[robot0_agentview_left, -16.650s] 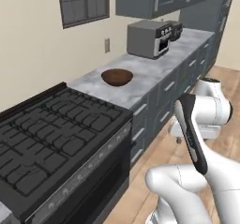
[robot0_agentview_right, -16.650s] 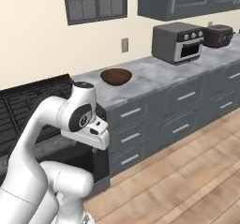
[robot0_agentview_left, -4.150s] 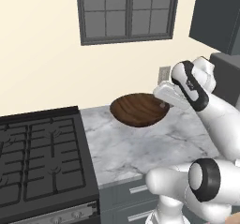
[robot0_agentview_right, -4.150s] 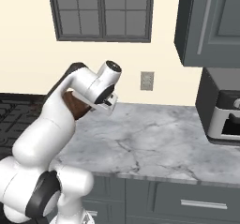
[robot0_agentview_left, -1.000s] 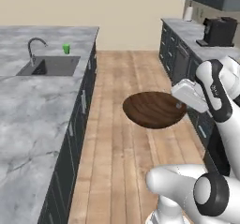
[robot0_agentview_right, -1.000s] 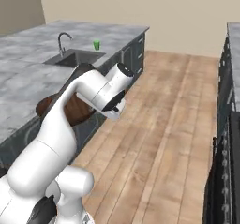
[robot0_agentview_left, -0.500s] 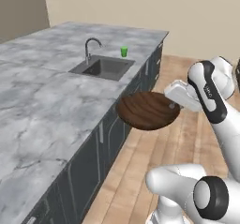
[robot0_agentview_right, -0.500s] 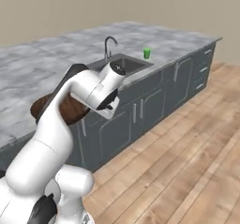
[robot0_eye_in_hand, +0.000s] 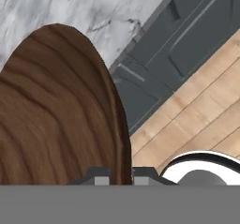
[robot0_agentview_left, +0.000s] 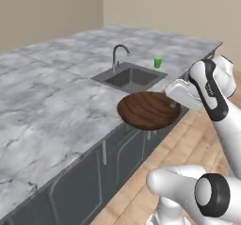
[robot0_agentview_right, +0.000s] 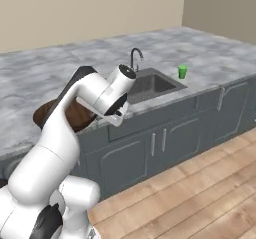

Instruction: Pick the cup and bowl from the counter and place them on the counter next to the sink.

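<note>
My gripper (robot0_agentview_left: pixel 172 104) is shut on the right rim of the bowl (robot0_agentview_left: pixel 148 110), a wide, shallow dish of dark brown wood. It holds the bowl level in the air over the front edge of the marble counter (robot0_agentview_left: pixel 47 111), a little short of the sink (robot0_agentview_left: pixel 130 78). In the hand view the bowl (robot0_eye_in_hand: pixel 56 115) fills the left half, its rim pinched at my gripper (robot0_eye_in_hand: pixel 123 177). From the right, my arm hides part of the bowl (robot0_agentview_right: pixel 55 114). The small green cup (robot0_agentview_left: pixel 158 61) stands on the counter just beyond the sink, also seen as the cup (robot0_agentview_right: pixel 182 72) to the right of the sink (robot0_agentview_right: pixel 152 85).
A thin curved faucet (robot0_agentview_left: pixel 117 54) rises behind the basin. Dark grey cabinet doors (robot0_agentview_right: pixel 160 148) with bar handles run under the counter. Wooden floor (robot0_agentview_right: pixel 200 193) lies to the right of the cabinets. Beige walls close the far side.
The base has driven and turned, so the whole picture has shifted: the counter with the sink and the cup now lies closer. The bowl stays in my grip.
</note>
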